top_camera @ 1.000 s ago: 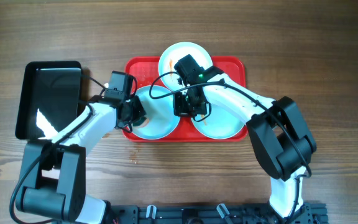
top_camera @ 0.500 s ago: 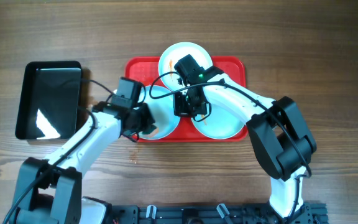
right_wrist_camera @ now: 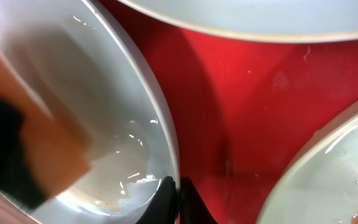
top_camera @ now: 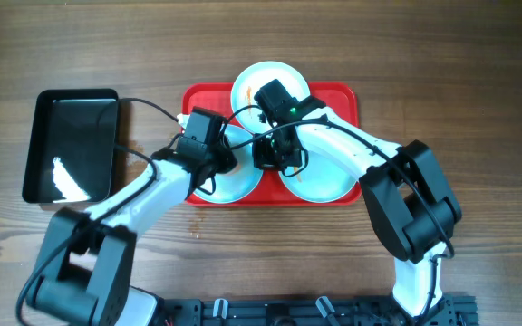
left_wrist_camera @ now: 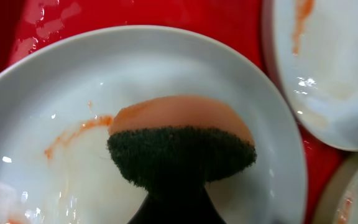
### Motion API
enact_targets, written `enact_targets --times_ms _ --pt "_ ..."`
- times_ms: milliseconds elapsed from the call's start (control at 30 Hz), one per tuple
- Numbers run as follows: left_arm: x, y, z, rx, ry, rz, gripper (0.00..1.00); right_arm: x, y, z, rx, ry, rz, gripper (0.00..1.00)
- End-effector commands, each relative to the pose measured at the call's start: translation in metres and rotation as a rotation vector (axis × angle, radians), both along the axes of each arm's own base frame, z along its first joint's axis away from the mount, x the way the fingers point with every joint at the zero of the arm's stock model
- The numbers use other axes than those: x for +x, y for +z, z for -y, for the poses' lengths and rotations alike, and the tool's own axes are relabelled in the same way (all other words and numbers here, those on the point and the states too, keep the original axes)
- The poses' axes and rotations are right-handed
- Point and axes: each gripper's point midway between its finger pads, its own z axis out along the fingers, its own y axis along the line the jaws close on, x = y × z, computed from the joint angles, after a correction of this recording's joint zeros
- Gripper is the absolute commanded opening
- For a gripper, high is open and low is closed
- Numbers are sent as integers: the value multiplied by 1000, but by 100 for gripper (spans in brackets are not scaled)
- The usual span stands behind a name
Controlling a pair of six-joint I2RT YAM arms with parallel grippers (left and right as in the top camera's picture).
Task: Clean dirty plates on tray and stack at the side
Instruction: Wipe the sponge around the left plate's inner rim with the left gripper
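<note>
L claw clamps sponge on smeared plate under it, in red tray. R claw pinched tight on same plate's rim. 2nd plate beyond R claw, 3rd plate to its rt, both in tray. Black tray on desk, left of L claw.

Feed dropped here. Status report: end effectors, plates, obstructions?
Left end effector shut on sponge, over smeared left plate. Right end effector shut on that plate's rim. All three plates on red tray, none stacked. Nothing blocking seen.

The overhead view looks straight down on the whole table. Both wrist views sit close above the red tray, facing down; they share one plate, and probably the blurred sponge.
</note>
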Motion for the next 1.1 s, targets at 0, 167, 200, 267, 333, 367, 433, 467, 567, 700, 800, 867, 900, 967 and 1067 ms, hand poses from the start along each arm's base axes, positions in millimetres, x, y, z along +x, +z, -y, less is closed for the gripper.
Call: enact_targets --times_ms 0,167,200,267,333,367,433,467,567,700,800,867,900,967,1067 --pt "-1 -20 -7 42 26 -32 4 -8 -14 2 -18 23 -31 4" --pt "-14 -32 -19 83 38 -104 4 -8 -14 3 -20 25 -33 4" --pt "-17 -33 -24 90 48 -124 4 -8 -14 3 -20 26 -33 4" --pt "-25 -37 -36 106 71 -170 4 -8 -15 4 -28 24 -30 4" --pt "-33 -41 -48 120 99 -217 4 -7 -15 7 -43 21 -25 4" --pt "-37 -42 -54 124 116 -240 4 -7 -16 8 -49 20 -24 4" --pt "-44 -44 -61 118 135 -279 4 -7 -16 9 -54 20 -23 4" --pt "-48 -45 -63 103 143 -304 5 -7 -16 9 -55 20 -23 4" --pt "-59 -46 -63 46 151 -367 4 -7 -16 9 -55 20 -24 4" --pt "-71 -40 -49 -67 132 -434 4 -7 -16 9 -55 20 -23 4" --pt "-77 -33 -32 -159 99 -464 4 -7 -16 9 -55 20 -24 4" --pt "-85 -28 -23 -216 81 -499 4 -7 -16 9 -55 19 -24 4" --pt "-89 -27 -20 -236 75 -518 4 -7 -16 9 -55 19 -24 4" --pt "-95 -25 -14 -261 62 -548 4 -7 -16 9 -55 19 -23 4" --pt "-92 -27 -14 -230 54 -525 4 -7 -16 9 -54 19 -24 4"
